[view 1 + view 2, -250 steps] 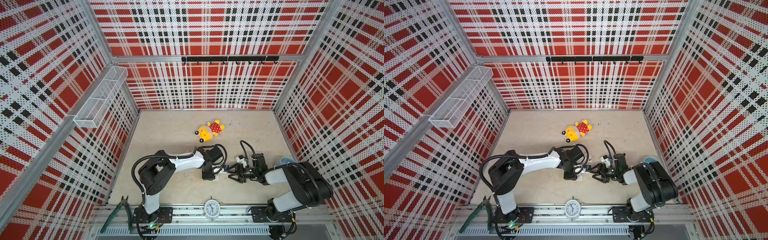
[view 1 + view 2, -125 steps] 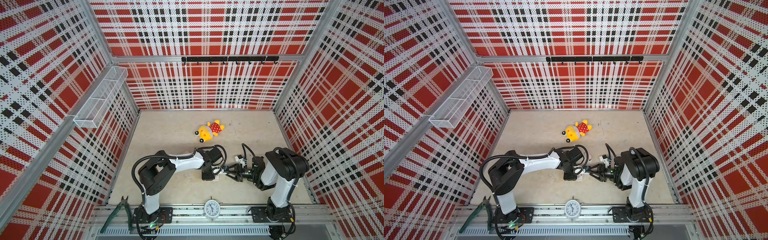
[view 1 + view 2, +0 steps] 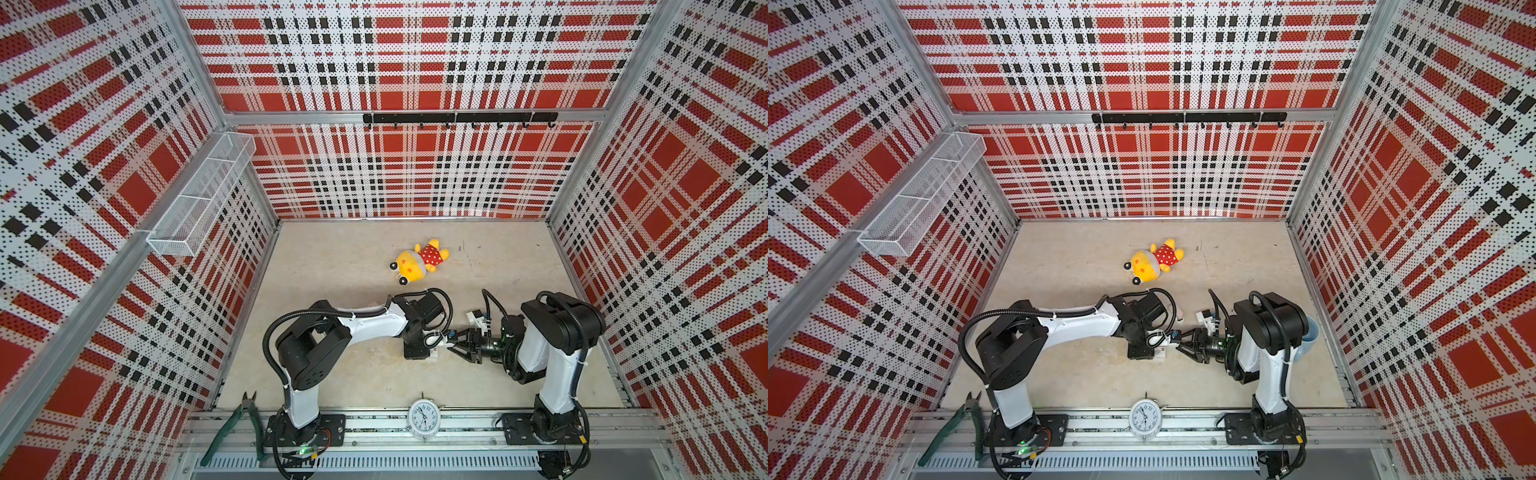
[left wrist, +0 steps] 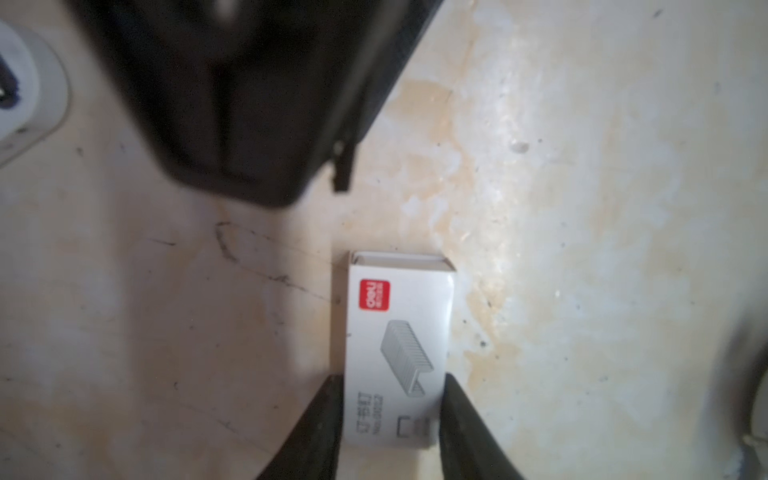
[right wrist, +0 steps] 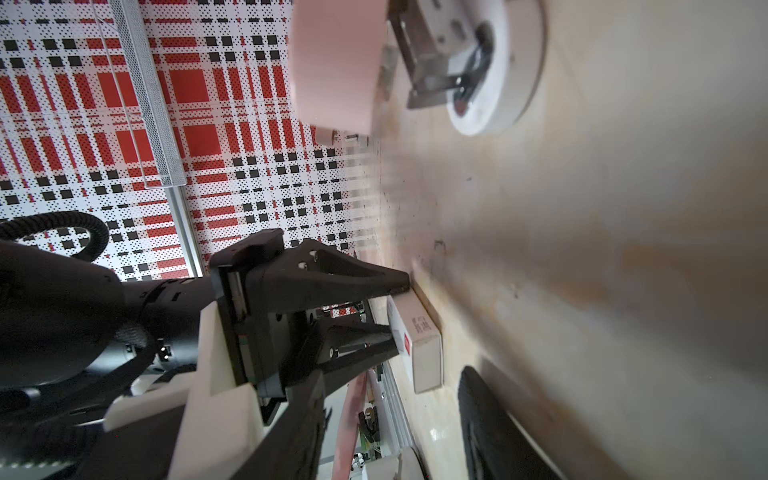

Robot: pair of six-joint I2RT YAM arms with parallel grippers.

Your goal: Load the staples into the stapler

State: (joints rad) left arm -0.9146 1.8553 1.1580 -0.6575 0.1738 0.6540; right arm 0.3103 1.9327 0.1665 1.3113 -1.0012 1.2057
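Your left arm point(image 3: 370, 326): white shells, black joints | your right arm point(image 3: 559, 374): same colours | black ribbed hoses point(image 3: 286, 322) run along both | black base plates point(image 3: 309, 430), green light point(image 3: 304, 450) by the left one | left gripper point(image 5: 401, 320): black tapered fingers point(image 5: 332, 276), small screws, cream mount point(image 5: 216, 374).

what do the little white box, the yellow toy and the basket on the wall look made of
White box: thin matte card by the look, with printed logo and a folded flap edge. Yellow toy: likely soft plush fabric, rounded and stuffed-looking. Wall basket: white-coated wire mesh, probably metal; the wall pattern shows through it.
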